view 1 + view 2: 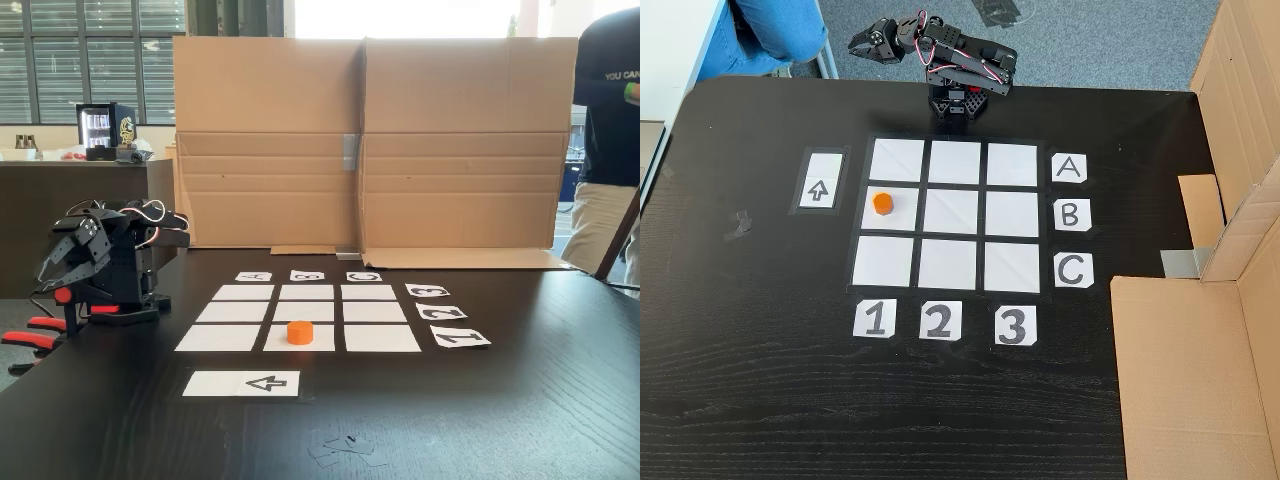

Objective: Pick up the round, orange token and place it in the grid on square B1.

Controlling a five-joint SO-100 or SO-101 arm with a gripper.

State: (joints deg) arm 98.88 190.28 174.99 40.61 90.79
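The orange token (881,203) sits upright on square B1 (902,222), the cell in the row marked B and the column marked 1 of the grid (953,214). In a fixed view from the table's front, the token (300,332) rests on the near middle cell (322,342) of the grid (305,292). The black arm is folded back at its base beyond the grid's A side. My gripper (865,40) hangs past the table edge, far from the token, and looks shut with nothing in it. It also appears at the left (55,268), reaching out nearly level.
A white strip with a black arrow (819,181) lies beside column 1. Letter cards (1070,215) and number cards (938,320) border the grid. A cardboard wall (365,140) stands along the table's far side. Red clamps (30,335) hold the arm's base. A person (610,130) stands nearby.
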